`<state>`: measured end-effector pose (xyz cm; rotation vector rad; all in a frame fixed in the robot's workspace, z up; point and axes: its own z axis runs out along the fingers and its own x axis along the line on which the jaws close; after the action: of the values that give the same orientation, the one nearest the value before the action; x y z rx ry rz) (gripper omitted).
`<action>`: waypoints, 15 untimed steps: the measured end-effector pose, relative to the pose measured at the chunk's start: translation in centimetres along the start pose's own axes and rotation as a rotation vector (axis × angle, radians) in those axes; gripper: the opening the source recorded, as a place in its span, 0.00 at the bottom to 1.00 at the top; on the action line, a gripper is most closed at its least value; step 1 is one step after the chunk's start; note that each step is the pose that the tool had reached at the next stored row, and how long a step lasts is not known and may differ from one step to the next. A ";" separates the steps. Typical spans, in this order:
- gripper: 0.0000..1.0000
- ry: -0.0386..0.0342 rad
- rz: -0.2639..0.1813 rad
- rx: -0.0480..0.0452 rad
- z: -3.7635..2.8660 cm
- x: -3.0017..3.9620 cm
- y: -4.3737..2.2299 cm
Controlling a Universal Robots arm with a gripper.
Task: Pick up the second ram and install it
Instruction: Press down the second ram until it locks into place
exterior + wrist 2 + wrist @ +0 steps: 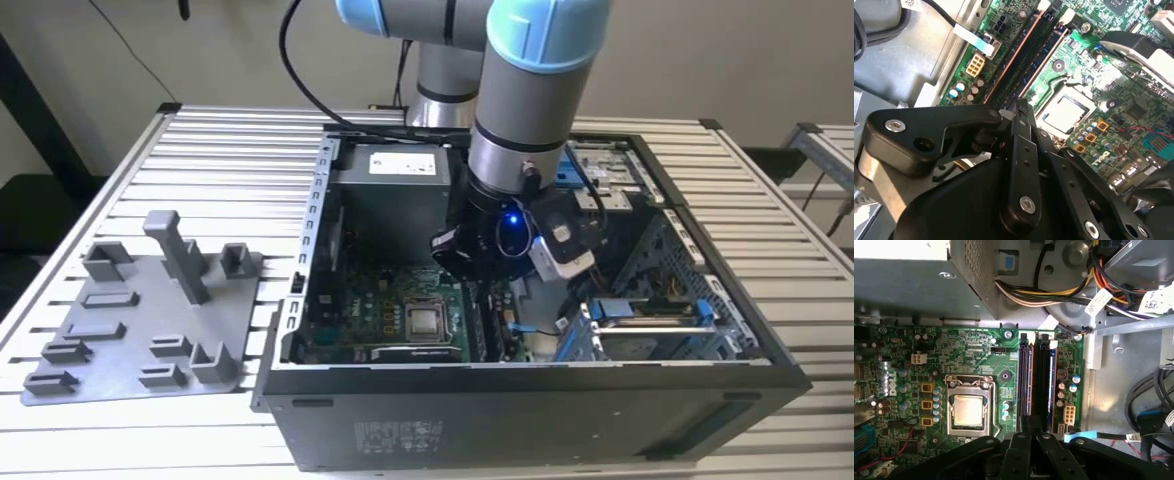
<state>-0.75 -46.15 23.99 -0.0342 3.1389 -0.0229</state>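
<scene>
The arm's gripper hangs deep inside the open case, low over the memory slots at the edge of the board, with the work apparently in its closing stage. In both wrist views the jaws are drawn close together at the near end of the slots, and whether they pinch anything cannot be told. A long dark strip, judged to be the ram, stands on edge in the blue-trimmed slot in line with the gripper, so picking up looks done and seating looks to be in hand or finished; no picture shows whether the end latches have closed. The exterior view adds what the wrist cameras miss: the grey fixture on the slatted table at the exterior view's left, with no stick seen in its holders. The first wrist view looks straight down the slots beside the socket, while the second wrist view shows the gripper and ram from a slant
</scene>
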 end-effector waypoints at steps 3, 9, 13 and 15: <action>0.11 -0.0006 -0.039 -0.0002 0.00 0.01 0.00; 0.11 -0.0018 -0.123 -0.0003 0.00 0.00 0.00; 0.11 -0.0025 -0.171 -0.0005 0.00 0.00 0.00; 0.11 -0.0029 -0.198 -0.0005 0.00 0.00 0.00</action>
<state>-0.76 -46.15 23.99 -0.3436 3.1188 -0.0222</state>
